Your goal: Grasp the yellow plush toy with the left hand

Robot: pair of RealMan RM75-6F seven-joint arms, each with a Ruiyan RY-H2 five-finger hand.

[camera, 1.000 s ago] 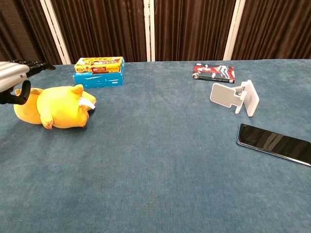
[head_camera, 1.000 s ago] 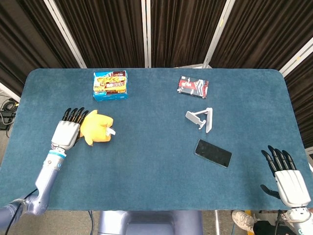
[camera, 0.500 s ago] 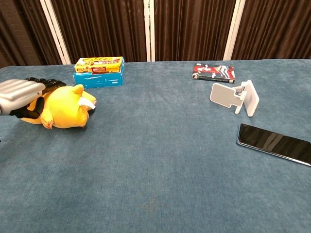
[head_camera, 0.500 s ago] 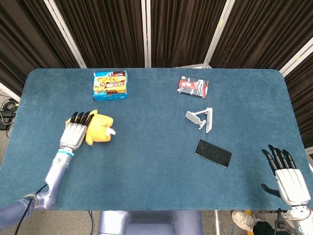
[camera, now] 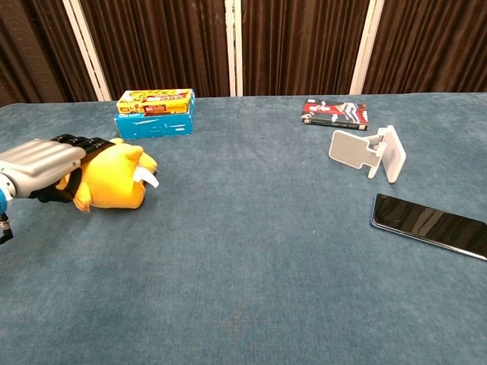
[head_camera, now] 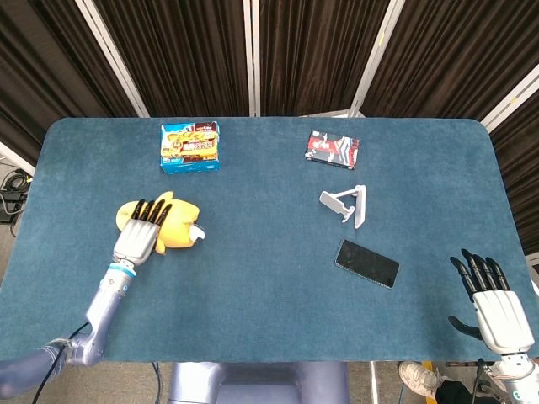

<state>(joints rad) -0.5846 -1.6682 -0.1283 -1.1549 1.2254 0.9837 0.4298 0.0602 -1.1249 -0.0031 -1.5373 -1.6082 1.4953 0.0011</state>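
Left hand over toy, grasp not yet closed.
Left hand (head_camera: pixel 139 233) lies on yellow plush toy (head_camera: pixel 173 227), fingers draped across its back, not visibly clamped; toy's long axis runs left-right, at table's (head_camera: pixel 269 286) left side. Right hand (head_camera: pixel 497 311) spread, empty, well apart.

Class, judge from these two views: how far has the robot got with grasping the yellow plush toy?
Done: the left hand has reached the yellow plush toy and lies over its top. Now: fingers draped on it. Left: closing a firm grip; the toy sits on the table.
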